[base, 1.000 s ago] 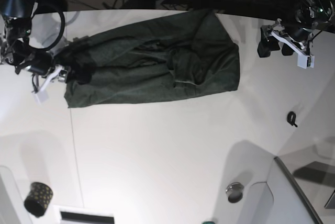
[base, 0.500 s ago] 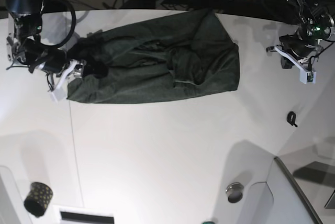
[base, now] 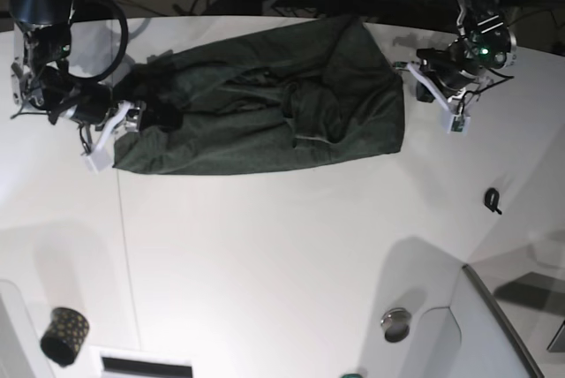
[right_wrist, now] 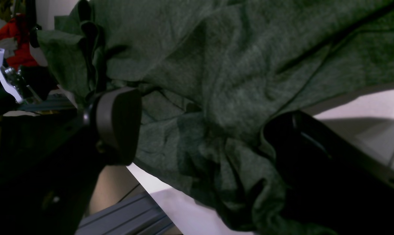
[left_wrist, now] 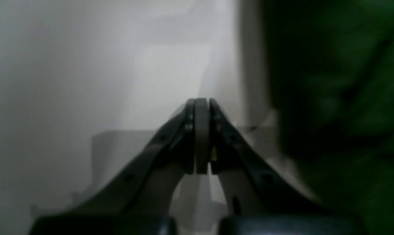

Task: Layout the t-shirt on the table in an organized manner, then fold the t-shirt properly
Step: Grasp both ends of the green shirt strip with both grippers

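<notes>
The right gripper (right_wrist: pixel 200 137) has its fingers spread wide, one ribbed grey pad (right_wrist: pixel 117 120) on each side of a bunched edge of the large dark green short-sleeved t-shirt of soft plain fabric (base: pixel 265 109); the cloth lies between the jaws, but they are not clenched on it. The left gripper (left_wrist: pixel 201 130) is pressed fully together with nothing between its fingers, poised over bare surface just beside the shirt's opposite end. The shirt lies in a long rumpled band near the curved far edge of the wide glossy white table (base: pixel 282 254), stretching between the two arms. It looks light and limp; it should drape, slide easily on the gloss, and crease wherever pinched. The best holds are probably hemmed edges, shoulders or bottom corners, one per arm, pulled apart to flatten the middle folds.
</notes>
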You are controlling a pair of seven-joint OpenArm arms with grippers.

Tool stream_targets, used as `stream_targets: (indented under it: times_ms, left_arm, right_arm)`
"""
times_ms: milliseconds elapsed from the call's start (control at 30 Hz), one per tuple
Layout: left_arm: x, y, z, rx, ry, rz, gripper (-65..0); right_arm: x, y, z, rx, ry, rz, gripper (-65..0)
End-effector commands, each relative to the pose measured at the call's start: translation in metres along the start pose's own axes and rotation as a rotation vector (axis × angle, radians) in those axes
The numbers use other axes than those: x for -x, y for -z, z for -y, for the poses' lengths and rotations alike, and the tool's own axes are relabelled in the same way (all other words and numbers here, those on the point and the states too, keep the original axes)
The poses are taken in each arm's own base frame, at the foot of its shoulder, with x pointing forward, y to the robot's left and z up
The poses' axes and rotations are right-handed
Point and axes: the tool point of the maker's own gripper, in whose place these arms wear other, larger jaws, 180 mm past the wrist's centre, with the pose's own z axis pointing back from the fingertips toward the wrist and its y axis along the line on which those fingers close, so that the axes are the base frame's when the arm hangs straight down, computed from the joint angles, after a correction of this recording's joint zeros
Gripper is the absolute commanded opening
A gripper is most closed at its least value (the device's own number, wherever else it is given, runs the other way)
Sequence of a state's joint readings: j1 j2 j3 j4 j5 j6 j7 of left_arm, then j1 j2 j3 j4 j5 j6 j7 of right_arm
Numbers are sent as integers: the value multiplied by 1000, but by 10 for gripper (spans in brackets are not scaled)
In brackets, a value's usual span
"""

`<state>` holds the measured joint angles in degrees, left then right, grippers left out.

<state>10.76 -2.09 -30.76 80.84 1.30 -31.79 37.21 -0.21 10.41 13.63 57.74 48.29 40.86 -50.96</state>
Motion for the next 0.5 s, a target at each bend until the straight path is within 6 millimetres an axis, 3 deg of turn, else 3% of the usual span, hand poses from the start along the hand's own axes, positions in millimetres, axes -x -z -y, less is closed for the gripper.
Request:
stream_targets:
  times_ms: [0, 233, 467]
  left_arm:
    - [-18, 0, -3, -24, 5, 42, -650]
    - [-43, 14, 32, -20, 42, 126, -650]
    - [-57, 23, 60, 7, 80, 139, -650]
  right_arm:
    - [20, -4, 14, 60, -10, -100, -146]
    - [20, -4, 13, 58, -10, -99, -419]
    - [8, -2, 10, 53, -22, -80, -453]
